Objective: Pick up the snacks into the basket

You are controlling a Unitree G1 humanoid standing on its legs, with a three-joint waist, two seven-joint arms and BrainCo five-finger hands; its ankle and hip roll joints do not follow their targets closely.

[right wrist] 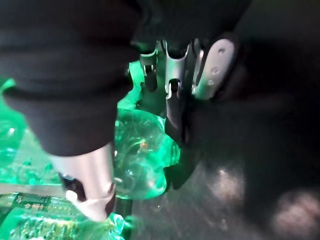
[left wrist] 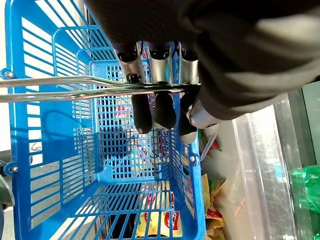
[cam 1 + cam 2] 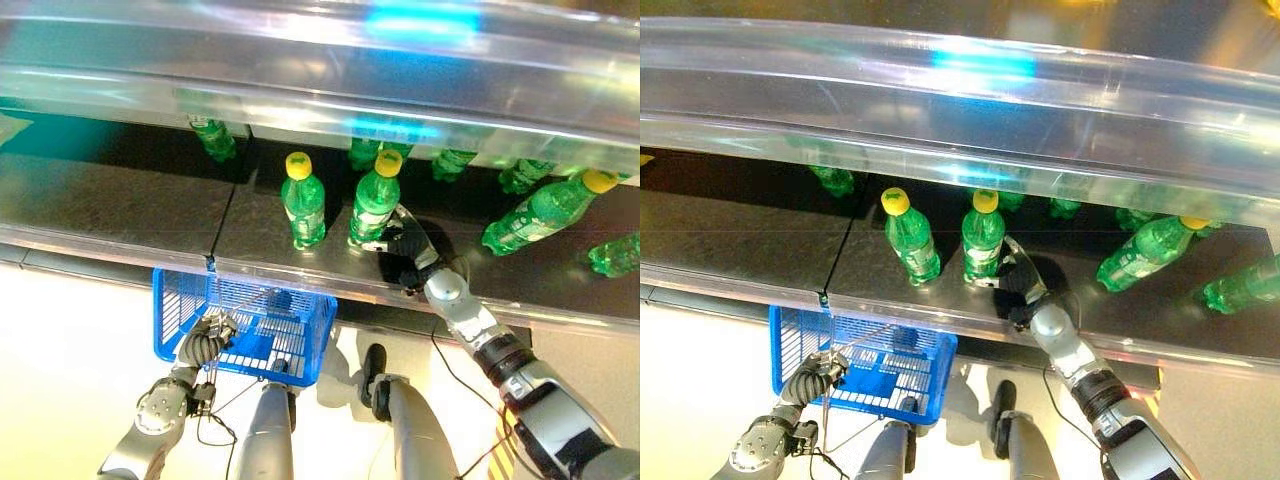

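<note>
Standing upright on the dark shelf (image 3: 120,205), the green bottle (image 3: 375,208) nearest the right hand (image 3: 408,245) has that hand's fingers around its base, thumb on one side and fingers on the other, though the hand is open. A 2nd bottle (image 3: 303,207) stands just beside it and others stand upright further along. The left hand (image 3: 207,338) is curled around the wire handle (image 2: 60,88) of the blue basket (image 3: 180,300), which hangs below the shelf edge with nothing in it, so the whole job remains.
</note>
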